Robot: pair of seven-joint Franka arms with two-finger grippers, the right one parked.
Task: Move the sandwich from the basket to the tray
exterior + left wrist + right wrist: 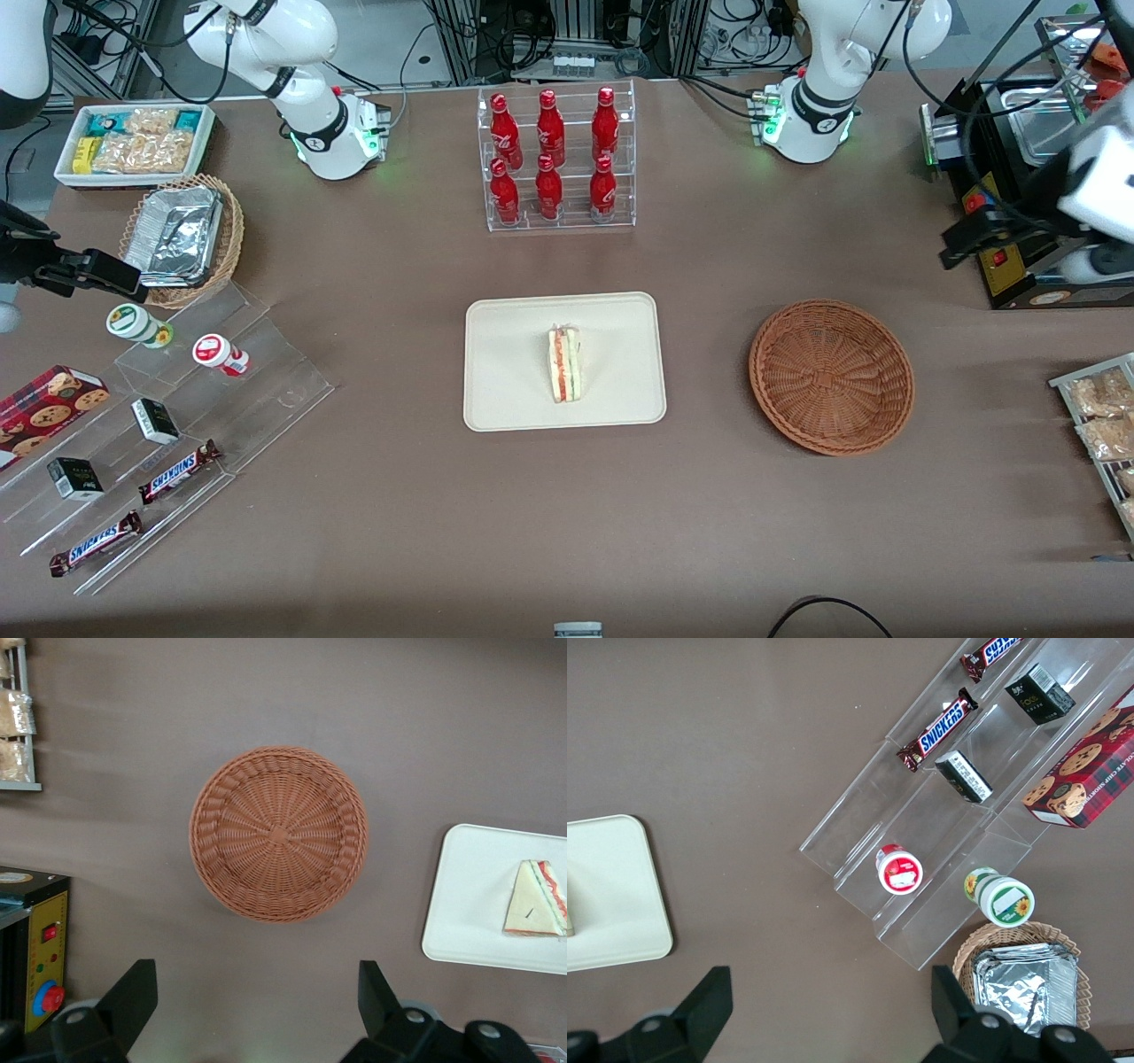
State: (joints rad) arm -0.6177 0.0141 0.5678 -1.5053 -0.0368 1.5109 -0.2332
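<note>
1. The tray (496,390) lies flat on the brown table (390,532) at mid-table, cream-coloured, with rounded corners and a low rim.
2. Sandwich (564,363): it rests on the tray, inside the rim and at about the middle. It is a small wedge of pale bread standing on one face, so the cut side with red, orange and green layers shows plainly in the front view. In the left wrist view it (535,911) shows as a triangle with the striped filling along one edge.
3. Basket (831,377): round, shallow, reddish-brown wicker, well apart from the tray toward the working arm's end. Its bowl holds nothing in either view (278,833).
4. Gripper (257,1005): the left arm's fingers (133,992) are spread wide with nothing between them. It hangs high above the table near the basket, not touching anything.
5. Judgement: the sandwich lying free on the tray, the bare basket and the unloaded gripper suggest the transfer is complete and the arm is clear of the work area.
6. Bystanders: a clear rack of red bottles (554,159) stands farther from the front camera than the tray and is not involved.
</note>
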